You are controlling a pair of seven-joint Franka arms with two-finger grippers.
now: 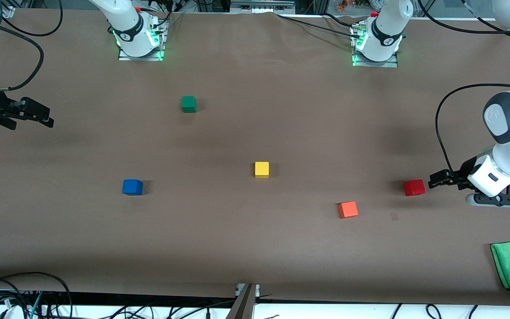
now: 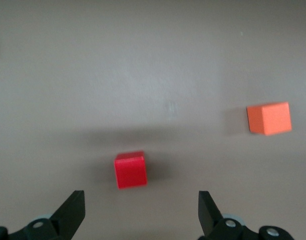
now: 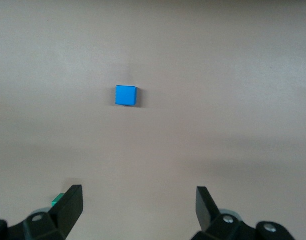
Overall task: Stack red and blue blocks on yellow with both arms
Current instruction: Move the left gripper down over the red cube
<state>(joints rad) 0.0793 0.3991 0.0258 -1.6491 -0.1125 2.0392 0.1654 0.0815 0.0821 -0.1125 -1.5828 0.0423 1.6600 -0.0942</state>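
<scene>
Lying just beside the spread left tool [image 1: 433,180], red block [image 1: 414,187]; right tool [image 1: 44,118] also spread.

Both arms are glossy white with rounded joint housings and dark grey caps; the left arm [image 1: 503,133] carries a looping black cable. Each base stands on a metal plate glowing green, with a black band, and a small red part near its top. Both grippers are matte black, with wedge-shaped fingers [image 2: 73,210] and silver screws.
</scene>
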